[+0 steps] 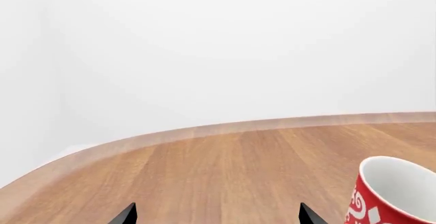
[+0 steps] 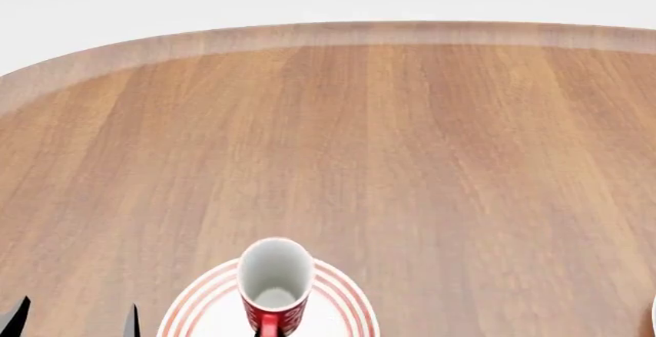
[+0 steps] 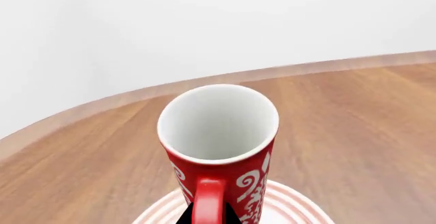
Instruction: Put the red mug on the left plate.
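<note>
Red mug point(image 2: 275, 285) tilted over left plate point(image 2: 210, 299), handle toward me. My right claw point(image 3: 204, 215) at handle, mostly cut off; grip state unclear. Judge: lower straight, confirm base contact, then release. My left claw point(image 1: 216, 215) spread, empty, beside mug. Mug base, plate's near edge and bench point(image 2: 410, 137) below it out of frame.

Bright, even, shadowless renders, sharp throughout

Left hand point(image 2: 72, 320): two dark fingertips visible, spread apart with nothing between them. Right hand point(image 3: 208, 215): only dark finger parts visible, flanking the red mug's point(image 3: 221, 147) handle; closure indeterminate.
</note>
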Motion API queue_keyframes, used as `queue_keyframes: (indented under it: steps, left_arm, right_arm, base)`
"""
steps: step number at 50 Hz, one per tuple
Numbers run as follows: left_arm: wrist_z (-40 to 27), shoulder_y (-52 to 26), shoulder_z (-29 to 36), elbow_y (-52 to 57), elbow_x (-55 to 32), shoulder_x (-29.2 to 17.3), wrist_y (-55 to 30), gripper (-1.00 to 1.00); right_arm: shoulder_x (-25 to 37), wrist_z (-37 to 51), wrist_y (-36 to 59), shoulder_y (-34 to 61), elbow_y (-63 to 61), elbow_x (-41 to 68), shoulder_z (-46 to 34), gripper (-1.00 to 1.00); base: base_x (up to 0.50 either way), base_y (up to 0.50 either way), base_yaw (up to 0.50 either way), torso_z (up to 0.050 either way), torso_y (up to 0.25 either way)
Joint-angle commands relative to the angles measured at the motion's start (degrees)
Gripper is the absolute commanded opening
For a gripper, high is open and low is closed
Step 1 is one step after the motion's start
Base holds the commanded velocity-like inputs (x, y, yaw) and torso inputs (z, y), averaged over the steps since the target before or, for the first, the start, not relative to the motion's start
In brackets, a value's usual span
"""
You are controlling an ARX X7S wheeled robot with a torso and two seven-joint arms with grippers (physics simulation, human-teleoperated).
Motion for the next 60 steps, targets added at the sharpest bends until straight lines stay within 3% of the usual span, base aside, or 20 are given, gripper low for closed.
queue_keyframes:
  steps: [1, 17, 19, 22, 60]
  left_arm:
    - [-0.1, 0.0, 0.1, 0.0, -0.1, -0.1, 0.1, 1.00]
    - [-0.3, -0.1, 0.3, -0.1, -0.3, -0.3, 0.1, 1.00]
    - [-0.3, -0.1, 0.4, 0.0, -0.2, -0.3, 0.1, 1.00]
    - [-0.3, -0.3, 0.4, -0.1, -0.3, -0.3, 0.0, 1.00]
    - [-1.0, 0.0, 0.7, 0.6, -0.5, -0.9, 0.0, 1.00]
  right_arm:
    - [-1.1, -1.2, -1.7, 1.3, 4.5, -0.6, -0.8, -1.00]
    - [0.3, 1.2, 0.9, 1.2, 0.4, -0.5, -1.8, -1.00]
    - [-1.6, -3.0, -3.6, 3.5, 9.0, -0.1, -1.9, -1.00]
    - [-2.6, -4.0, -3.5, 4.6, 12.2, 1.1, -1.7, -1.00]
    - [-4.2, -5.7, -7.0, 9.0, 22.5, 5.3, -4.4, -1.00]
  base:
    - [0.00, 0.00, 0.00, 0.000, 0.000]
    - [0.00, 0.00, 0.00, 0.000, 0.001]
    - [0.00, 0.00, 0.00, 0.000, 0.000]
    - [0.00, 0.00, 0.00, 0.000, 0.000]
    - [0.00, 0.00, 0.00, 0.000, 0.000]
